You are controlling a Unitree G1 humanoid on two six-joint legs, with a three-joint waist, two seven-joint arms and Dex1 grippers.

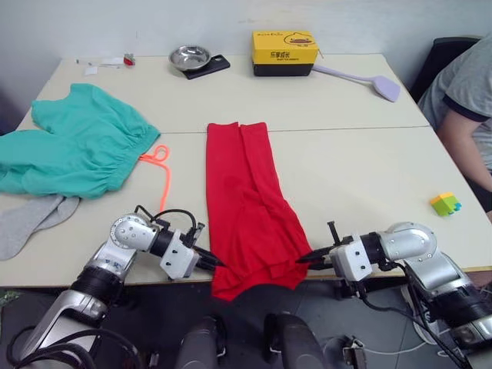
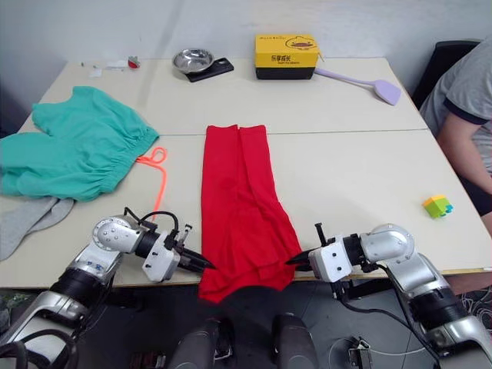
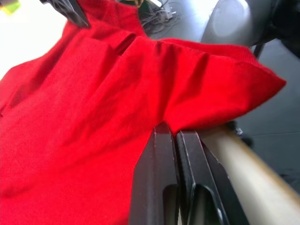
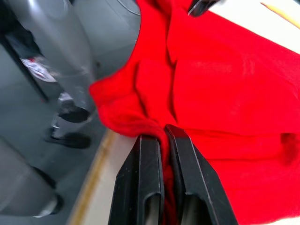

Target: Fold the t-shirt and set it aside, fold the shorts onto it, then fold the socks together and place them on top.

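Both end effectors, left (image 1: 217, 264) and right (image 1: 304, 260), pinch the t-shirt (image 1: 244, 201)'s limp hem corners; soft cloth likely sags.

red t-shirt (image 1: 246, 200) folded lengthwise mid-table, shorts (image 1: 73, 142) and socks (image 1: 31, 219) left.

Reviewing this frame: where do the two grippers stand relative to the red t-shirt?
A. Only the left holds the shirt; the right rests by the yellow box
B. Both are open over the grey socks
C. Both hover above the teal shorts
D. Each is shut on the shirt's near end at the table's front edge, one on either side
D: the left gripper and right gripper are each closed on the t-shirt at its near end, where it overhangs the table edge; both wrist views show red cloth pinched between the fingers.
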